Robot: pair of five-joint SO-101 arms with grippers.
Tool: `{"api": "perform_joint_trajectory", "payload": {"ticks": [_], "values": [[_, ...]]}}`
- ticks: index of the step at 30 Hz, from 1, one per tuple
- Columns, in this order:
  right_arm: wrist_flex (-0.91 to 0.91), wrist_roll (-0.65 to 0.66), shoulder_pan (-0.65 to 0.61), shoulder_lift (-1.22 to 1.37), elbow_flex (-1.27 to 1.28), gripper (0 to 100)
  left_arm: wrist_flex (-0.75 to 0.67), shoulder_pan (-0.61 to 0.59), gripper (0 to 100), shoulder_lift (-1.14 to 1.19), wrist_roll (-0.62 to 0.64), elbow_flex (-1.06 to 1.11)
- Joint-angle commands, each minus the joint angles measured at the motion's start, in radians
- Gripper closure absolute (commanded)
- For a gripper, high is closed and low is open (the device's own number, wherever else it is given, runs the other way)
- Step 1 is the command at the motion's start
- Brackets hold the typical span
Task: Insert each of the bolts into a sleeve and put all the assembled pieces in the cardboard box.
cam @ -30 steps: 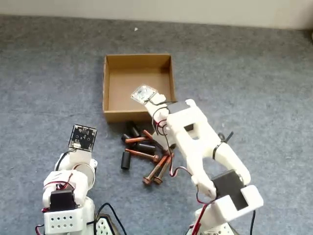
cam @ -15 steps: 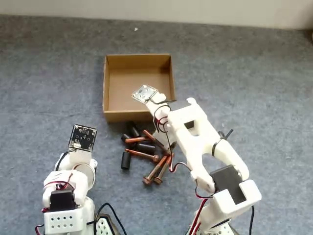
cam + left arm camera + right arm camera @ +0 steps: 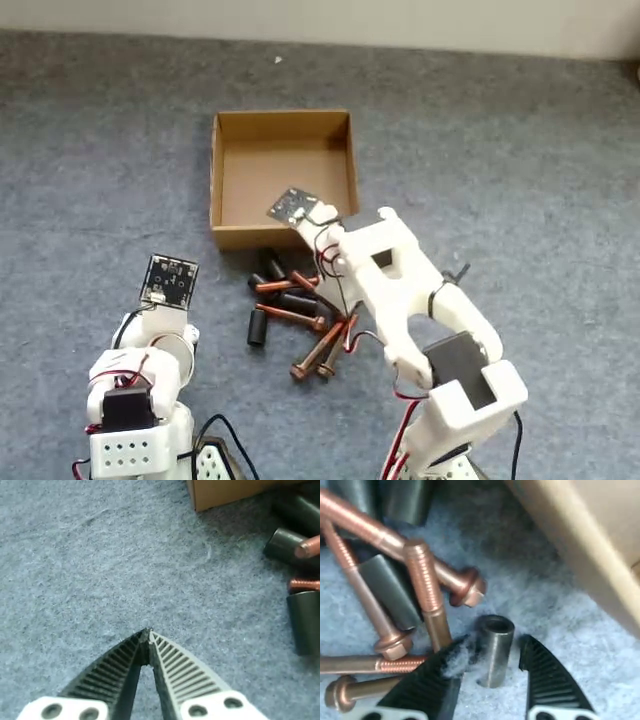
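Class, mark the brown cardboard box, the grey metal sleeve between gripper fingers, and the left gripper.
Brown cardboard box [image 3: 270, 180], high view, bare floor.
Grey metal sleeve [image 3: 495, 652], right wrist view, its side.
Left gripper [image 3: 147, 633], left wrist view, fingertips.

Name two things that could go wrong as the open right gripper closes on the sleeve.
A bolt lies beside one finger of the right gripper, so closing may catch it with the sleeve. The cardboard box wall is close; the gripper might bump it when lifting.

Indoor room, grey carpet [image 3: 520, 150] below pale wall [image 3: 400, 18]
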Motion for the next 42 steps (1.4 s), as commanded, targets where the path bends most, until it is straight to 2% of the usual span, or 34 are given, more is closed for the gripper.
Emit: {"api": "perform_joint_trajectory", "payload": {"ticks": [1, 9, 14, 23, 28, 32, 37, 42], "values": [[0.016, 0.009, -0.022, 0.001, 0.018, 88.6, -0.015, -0.010, 96, -0.004, -0.014, -0.004], [0.018, 0.009, 0.019, 0.001, 0.022, 99.1, -0.015, -0.007, 96, -0.004, -0.014, -0.004], [0.077, 0.000, 0.045, -0.096, 0.015, 99.3, -0.015, -0.008, 97, -0.004, -0.014, -0.004], [0.097, -0.245, 0.122, -0.515, 0.111, 99.3, -0.021, -0.005, 96, -0.004, -0.025, -0.022], [0.093, -0.345, 0.200, -0.677, 0.237, 99.3, -0.021, 0.004, 96, -0.004, -0.175, -0.114], [0.038, -0.428, 0.306, -0.789, 0.341, 99.3, -0.014, 0.093, 96, 0.004, -0.178, -0.217], [-0.096, -0.555, 0.389, -0.891, 0.489, 99.3, 0.018, 0.216, 87, 0.007, -0.186, -0.292], [-0.211, -0.632, 0.481, -0.932, 0.576, 99.3, 0.092, 0.328, 88, 0.047, -0.259, -0.397]]}}
